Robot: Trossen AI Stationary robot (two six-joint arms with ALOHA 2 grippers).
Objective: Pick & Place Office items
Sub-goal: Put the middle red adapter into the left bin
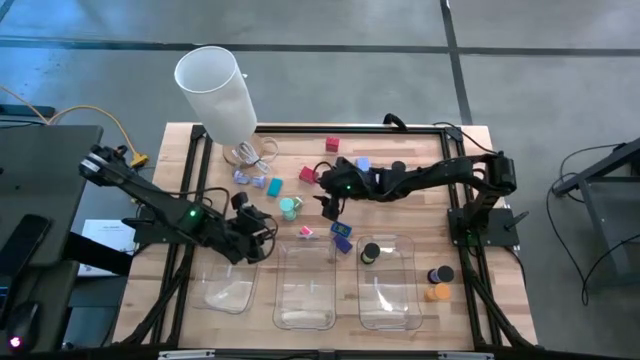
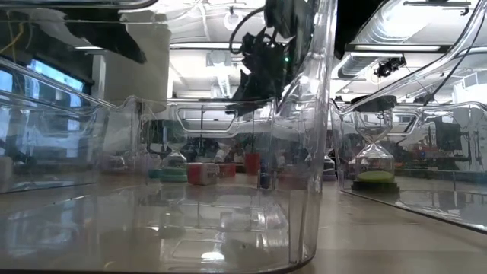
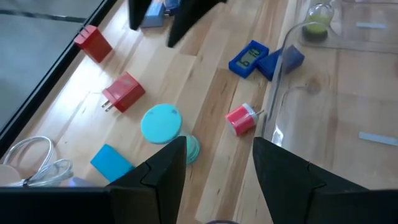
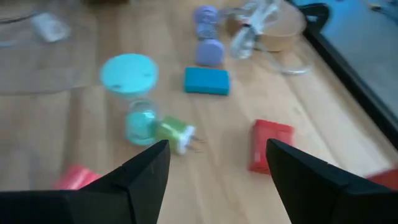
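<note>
while both grippers hover with fingers spread wide and empty, the right gripper (image 1: 330, 205) sits nearest the red plug among loose items behind the clear trays (image 1: 304, 318); lower squarely, centre it between the fingers, then close.

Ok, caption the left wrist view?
Left claw open above teal hourglass, red plug and blue blocks nearby.
</note>
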